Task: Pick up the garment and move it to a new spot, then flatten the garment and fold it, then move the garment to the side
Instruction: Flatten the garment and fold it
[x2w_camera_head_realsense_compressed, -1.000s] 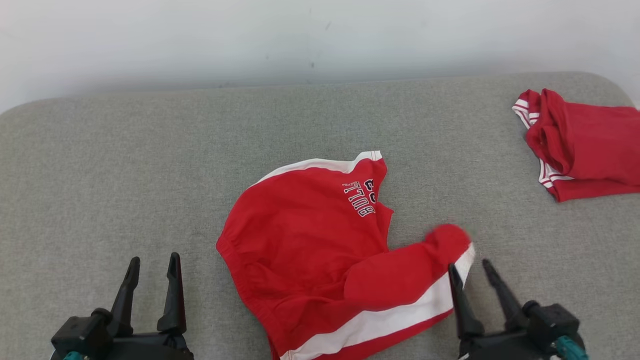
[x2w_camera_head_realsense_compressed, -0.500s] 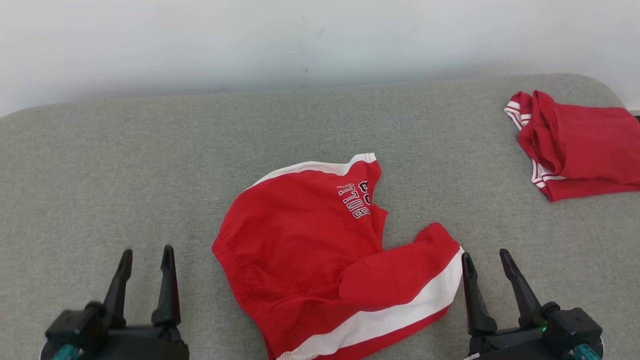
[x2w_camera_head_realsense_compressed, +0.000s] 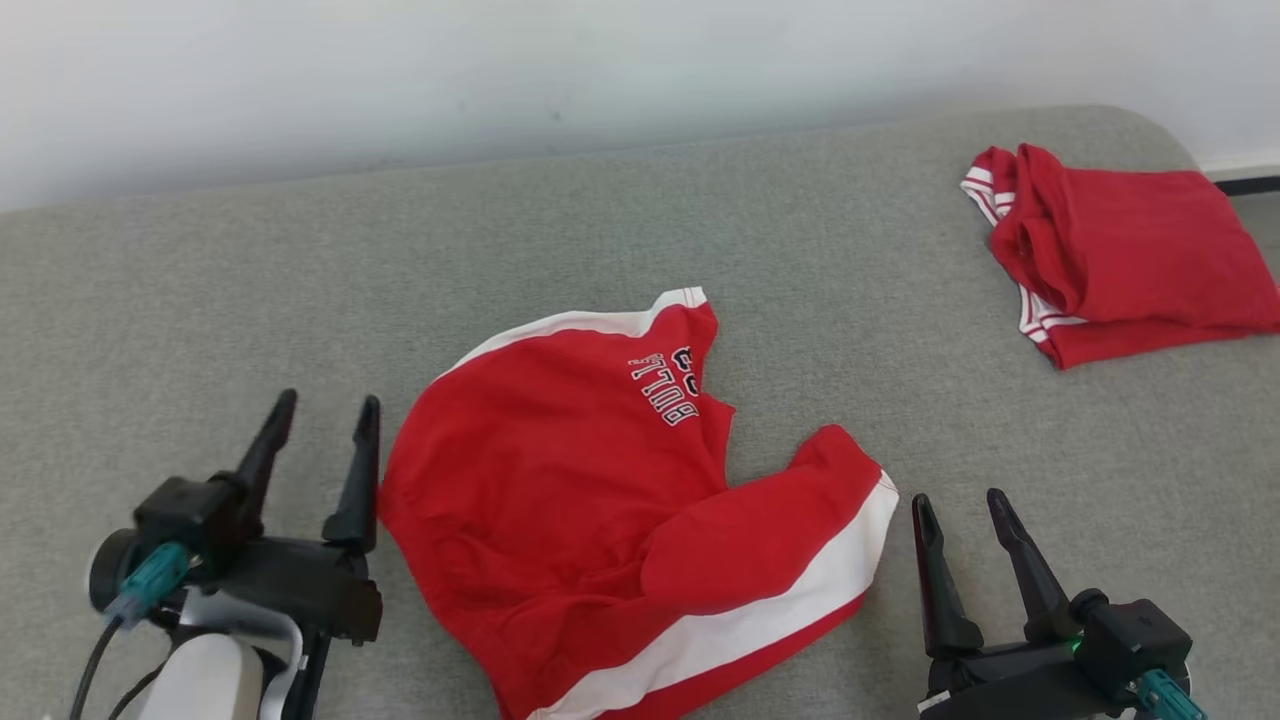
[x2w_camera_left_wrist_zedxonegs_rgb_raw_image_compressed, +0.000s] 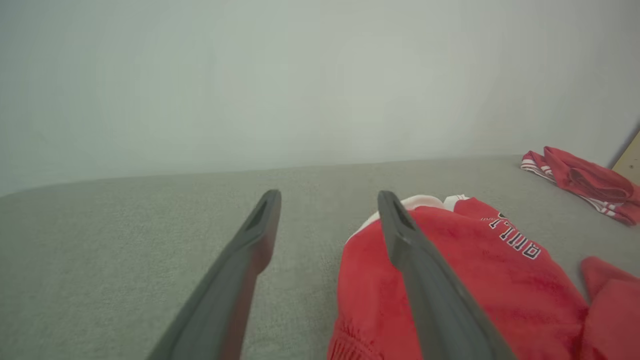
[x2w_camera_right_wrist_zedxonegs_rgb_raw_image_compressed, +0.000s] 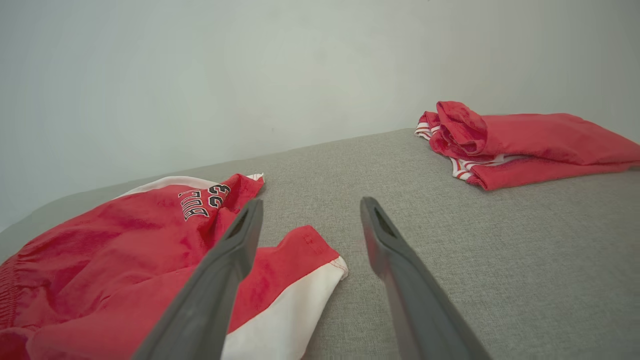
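Observation:
The garment (x2w_camera_head_realsense_compressed: 600, 490) is a pair of red shorts with white side stripes and dark lettering, lying crumpled and partly folded over itself in the middle of the grey cushion (x2w_camera_head_realsense_compressed: 250, 290). My left gripper (x2w_camera_head_realsense_compressed: 328, 412) stands open just left of the waistband edge, holding nothing. In the left wrist view the garment (x2w_camera_left_wrist_zedxonegs_rgb_raw_image_compressed: 470, 280) lies right of and under the right finger. Open and empty, my right gripper (x2w_camera_head_realsense_compressed: 960, 500) sits just right of the striped leg corner. The right wrist view shows that corner (x2w_camera_right_wrist_zedxonegs_rgb_raw_image_compressed: 300, 280) between and left of the fingers.
A second red garment with white trim (x2w_camera_head_realsense_compressed: 1120, 255) lies folded at the cushion's far right; it also appears as a red pile (x2w_camera_right_wrist_zedxonegs_rgb_raw_image_compressed: 505, 140) in the right wrist view and as a small red heap (x2w_camera_left_wrist_zedxonegs_rgb_raw_image_compressed: 585, 182) in the left wrist view. A pale wall (x2w_camera_head_realsense_compressed: 500, 70) runs behind the cushion.
The right gripper opened a little wider beside the leg corner, which dropped flat, and drew back to the right. The left gripper came forward beside the waistband. The head camera shifted.

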